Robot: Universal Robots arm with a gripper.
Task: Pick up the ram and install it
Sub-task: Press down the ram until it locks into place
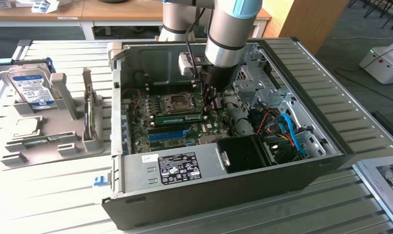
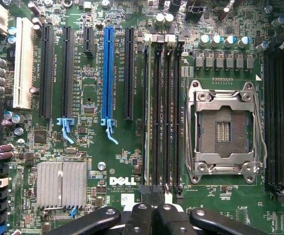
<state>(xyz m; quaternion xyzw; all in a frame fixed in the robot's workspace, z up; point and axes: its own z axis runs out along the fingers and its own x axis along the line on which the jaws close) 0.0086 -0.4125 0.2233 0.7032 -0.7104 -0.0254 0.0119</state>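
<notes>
Gripper (image 2: 151,213): black fingers pressed together, nothing between them, poised over one end of the memory slot bank beside the CPU socket (image 2: 223,129). Whether they touch the ram cannot be told.

Ram (image 1: 179,118): green stick standing on edge in a slot just beside the CPU socket, on the side toward the blue expansion slot (image 1: 167,135). In the wrist view it is a pale thin edge (image 2: 147,112) in the slot of the bank farthest from the socket.

Clearances: memory slots on both sides of the socket. The drive cage (image 1: 258,80) and a cable bundle (image 1: 284,131) crowd the side at the exterior view's right. The power supply (image 1: 173,165) borders the board's near edge. The computer case (image 1: 313,83) lies on its side, open at the top, its walls rising on all sides.

Arm (image 1: 229,29): comes down steeply into the case, wrist near vertical, gripper (image 1: 213,100) low beside the socket.

Outside the case: hard drive (image 1: 30,85), upright in a grey rack.
</notes>
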